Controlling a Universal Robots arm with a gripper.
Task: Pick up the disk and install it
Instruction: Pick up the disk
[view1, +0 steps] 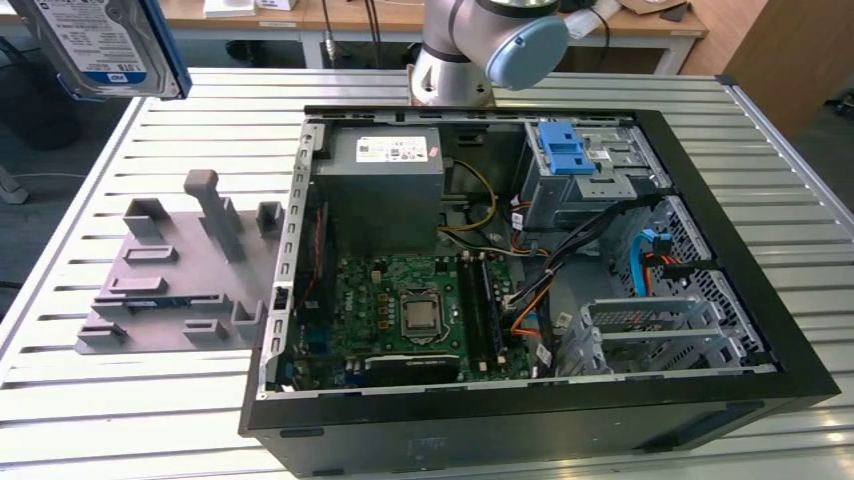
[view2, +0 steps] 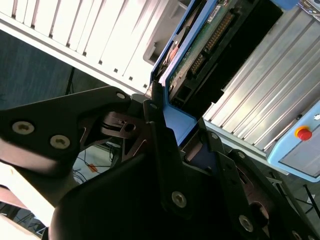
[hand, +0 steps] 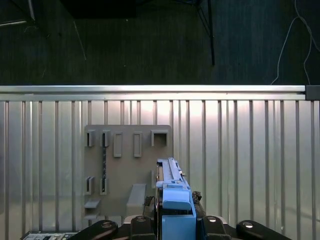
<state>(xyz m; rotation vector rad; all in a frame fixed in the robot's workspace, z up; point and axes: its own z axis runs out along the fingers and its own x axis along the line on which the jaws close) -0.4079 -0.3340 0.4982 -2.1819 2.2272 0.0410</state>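
Above slatted table (view1: 160, 420), tool (hand: 176, 222) grips blue-framed, labelled disk (view1: 87, 40)

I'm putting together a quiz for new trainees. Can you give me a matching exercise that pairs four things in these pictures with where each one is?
Things:
1. disk
2. grey holder
3. computer case
4. blue latch

Places:
A. on the drive cage inside the case
B. on the table, at the exterior view's left of the case
C. clamped in the gripper, up off the table
D. lying open on the table

Pairs: 1-C; 2-B; 3-D; 4-A
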